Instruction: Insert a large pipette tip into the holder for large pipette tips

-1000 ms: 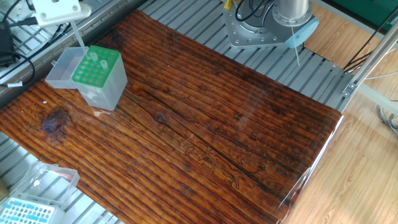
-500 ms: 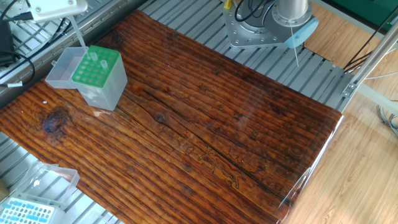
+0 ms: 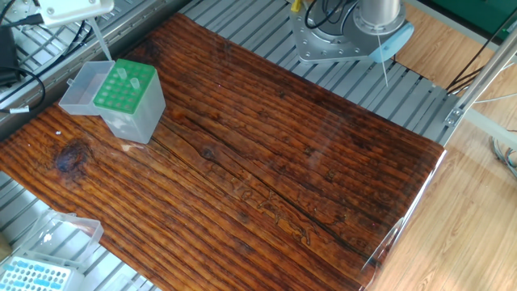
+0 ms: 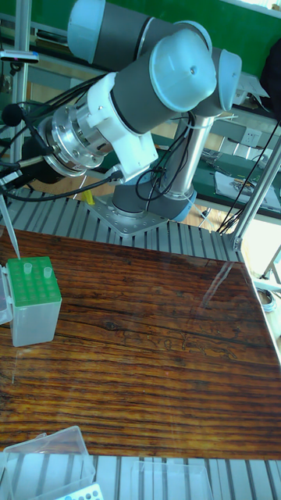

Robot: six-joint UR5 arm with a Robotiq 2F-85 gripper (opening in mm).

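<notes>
Nearest the fixed camera, at the lower left of the frame, lies a smaller box with a light blue rack point(image 3: 36, 275), its clear lid point(image 3: 69, 229) open, resting on the grey slatted frame beside the worktop point(image 3: 266, 162). The dark wooden worktop fills the middle of both views, its surface glossy and grained.

Further back, at the upper left of the fixed view, stands the holder for large pipette tips point(image 3: 129, 101), a clear box with a green top rack; its hinged clear lid point(image 3: 83, 89) lies open on the side toward the left edge. Two tips point(image 3: 128, 76) already stand in the far holes of the rack.

Above the far corner of the holder hangs the large pipette tip point(image 3: 99, 40), slanted, its point just above the lid and rack edge; in the tall view it shows as a thin line at the left edge point(image 4: 8, 226). My gripper point(image 3: 74, 10) is cut off at the top left of the frame; I cannot tell how its jaws stand.

Farthest back, my arm's base point(image 3: 335, 36) is bolted to the slatted frame.
</notes>
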